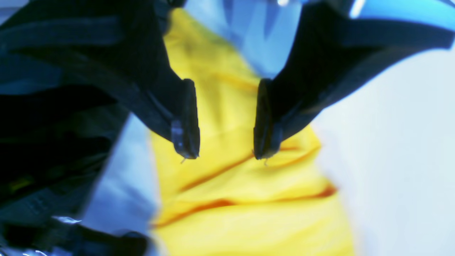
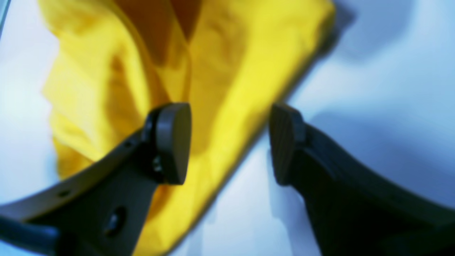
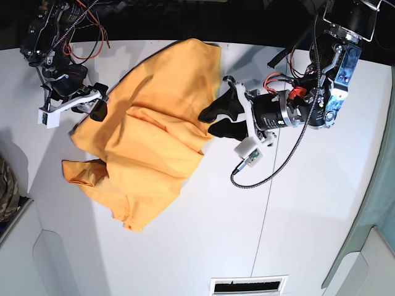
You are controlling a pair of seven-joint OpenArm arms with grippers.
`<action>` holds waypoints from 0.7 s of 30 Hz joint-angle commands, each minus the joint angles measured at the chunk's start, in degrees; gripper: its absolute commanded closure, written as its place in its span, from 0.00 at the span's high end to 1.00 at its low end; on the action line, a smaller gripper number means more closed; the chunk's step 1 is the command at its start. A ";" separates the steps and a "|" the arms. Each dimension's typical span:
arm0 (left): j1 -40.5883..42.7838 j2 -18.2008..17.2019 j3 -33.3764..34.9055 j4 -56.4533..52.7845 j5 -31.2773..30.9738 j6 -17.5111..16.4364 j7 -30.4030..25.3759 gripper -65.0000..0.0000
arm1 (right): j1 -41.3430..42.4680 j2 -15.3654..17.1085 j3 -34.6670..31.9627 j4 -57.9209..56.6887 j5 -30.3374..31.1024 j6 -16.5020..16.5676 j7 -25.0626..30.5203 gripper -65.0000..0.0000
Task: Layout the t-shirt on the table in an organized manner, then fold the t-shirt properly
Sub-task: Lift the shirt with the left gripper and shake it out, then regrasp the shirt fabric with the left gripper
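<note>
Orange-yellow t-shirt (image 3: pixel 148 142) sprawled rumpled across the left-centre of the white desk (image 3: pixel 296 234), one sleeve bunched at the lower left. Left end effector (image 3: pixel 216 122) at the shirt's right edge, fingers apart, gripping nothing. Further up at upper left, right end effector (image 3: pixel 99 105) spread wide over the cloth edge.

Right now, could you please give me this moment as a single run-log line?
t-shirt: crumpled on table, not laid flat | left gripper: open, empty, over shirt | right gripper: open, empty, above shirt edge
</note>
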 commanded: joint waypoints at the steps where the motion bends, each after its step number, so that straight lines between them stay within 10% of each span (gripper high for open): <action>1: -2.12 -0.09 -0.35 -0.68 0.00 0.31 -2.82 0.44 | 0.44 0.39 0.11 0.55 -0.20 -0.26 2.34 0.53; 16: -8.92 6.25 5.95 -21.27 10.27 3.78 -10.10 0.37 | 8.74 2.60 -0.17 -18.53 -1.25 2.51 9.07 0.51; 19: -8.98 6.64 7.26 -21.66 11.19 3.78 -10.12 0.00 | 11.32 2.62 -0.94 -20.74 -2.14 3.04 9.09 0.22; 21: -9.64 6.49 7.02 -21.64 11.34 3.96 -9.99 0.00 | 12.55 2.75 -1.22 -20.68 -3.13 3.34 9.09 0.00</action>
